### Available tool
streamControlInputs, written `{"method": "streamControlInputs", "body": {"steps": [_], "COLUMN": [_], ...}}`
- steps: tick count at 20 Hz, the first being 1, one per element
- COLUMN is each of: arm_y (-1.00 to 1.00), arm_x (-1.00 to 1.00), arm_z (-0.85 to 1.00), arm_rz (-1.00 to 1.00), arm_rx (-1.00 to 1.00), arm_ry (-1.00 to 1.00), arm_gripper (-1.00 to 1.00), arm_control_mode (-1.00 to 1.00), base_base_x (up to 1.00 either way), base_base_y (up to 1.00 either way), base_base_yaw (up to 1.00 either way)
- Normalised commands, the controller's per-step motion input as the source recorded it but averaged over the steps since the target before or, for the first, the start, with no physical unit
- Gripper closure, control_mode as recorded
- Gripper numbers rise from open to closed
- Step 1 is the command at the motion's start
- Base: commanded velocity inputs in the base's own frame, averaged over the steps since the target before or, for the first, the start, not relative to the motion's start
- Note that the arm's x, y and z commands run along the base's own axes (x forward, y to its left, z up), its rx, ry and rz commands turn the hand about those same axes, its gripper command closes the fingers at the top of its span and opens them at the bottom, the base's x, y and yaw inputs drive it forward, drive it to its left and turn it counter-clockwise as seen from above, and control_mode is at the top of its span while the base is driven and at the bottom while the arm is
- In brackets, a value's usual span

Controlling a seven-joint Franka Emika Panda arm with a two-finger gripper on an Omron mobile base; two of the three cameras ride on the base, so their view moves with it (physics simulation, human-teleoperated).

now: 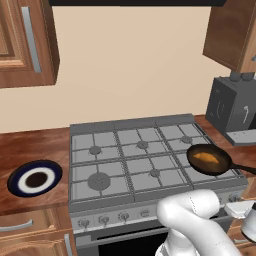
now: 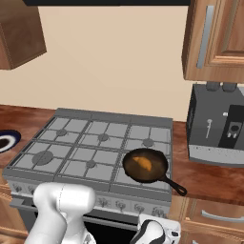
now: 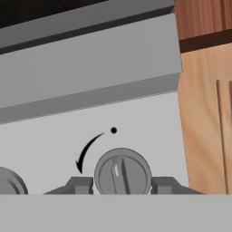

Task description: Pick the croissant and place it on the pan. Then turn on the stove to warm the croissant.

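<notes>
Wooden counter flanking the grey stove [image 1: 131, 150]. Croissant [image 2: 142, 163] already in the pan [image 2: 145, 165], up above the hand [image 3: 121, 185]. Fingertips apart either side of the front knob [image 3: 122, 173], not visibly clamped, probably placed to twist the burner on.

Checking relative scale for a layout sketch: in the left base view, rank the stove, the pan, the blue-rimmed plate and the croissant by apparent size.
1. stove
2. and 3. blue-rimmed plate and pan: bowls look alike, so unranked
4. croissant, lying inside the pan
</notes>
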Motion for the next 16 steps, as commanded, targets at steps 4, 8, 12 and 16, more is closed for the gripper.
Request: {"method": "streamControlInputs", "body": {"steps": [4,8,12,16], "arm_y": [0.00,-0.05,0.00,0.00], "arm_x": [0.21,0.27,0.12,0.00], "arm_z": [0.00,0.00,0.00,0.00], "arm_rz": [0.01,0.04,0.00,0.01], "arm_rx": [0.00,0.00,0.00,0.00], "arm_ry": [0.00,0.00,0.00,0.00], "arm_gripper": [1.00,1.00,1.00,1.00], "arm_control_mode": [-1.00,-1.00,-1.00,-1.00], "base_base_x": [0.00,0.00,0.00,0.00], "base_base_y": [0.00,0.00,0.00,0.00], "base_base_yaw": [0.00,0.00,0.00,0.00]}}
